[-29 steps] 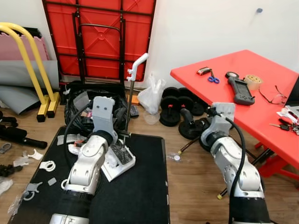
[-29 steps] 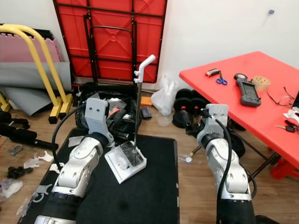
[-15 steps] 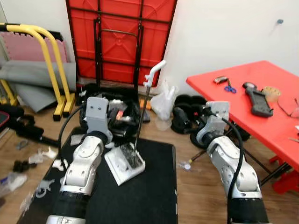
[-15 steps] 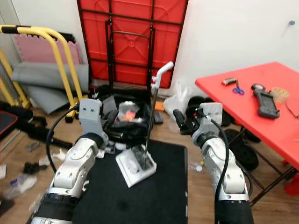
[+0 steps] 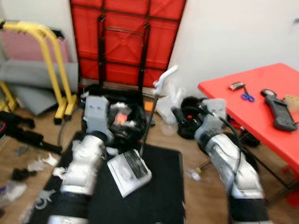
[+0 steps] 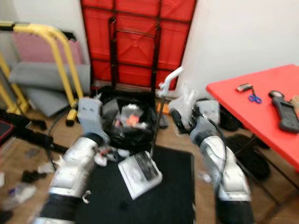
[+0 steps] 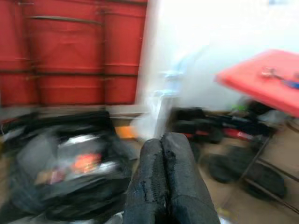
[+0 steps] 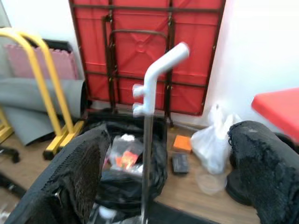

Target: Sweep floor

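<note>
A white long-handled dustpan (image 5: 130,171) stands on a black mat (image 5: 161,198), its thin pole rising to a white handle (image 5: 166,78). My right gripper (image 8: 170,135) is open, raised at the height of the handle and a little short of it. In the right wrist view the handle (image 8: 159,74) and pole show in the gap between the two spread fingers (image 8: 77,175). My left arm (image 5: 91,154) reaches forward over the mat's left part, beside the dustpan. Its gripper (image 7: 161,140) is shut with nothing in it, pointing towards the black bag.
A black rubbish bag (image 5: 119,123) full of litter lies behind the mat. A folded red table (image 5: 126,37) leans on the wall, a yellow frame (image 5: 46,60) stands left. A red table (image 5: 261,102) stands right, with dumbbells (image 5: 191,107) and a white plastic bag (image 5: 170,100) beside it. Scraps (image 5: 37,163) litter the left floor.
The camera has swung and the picture is now blurred. My right gripper has come closer to the dustpan handle. The dustpan stays on the mat.
</note>
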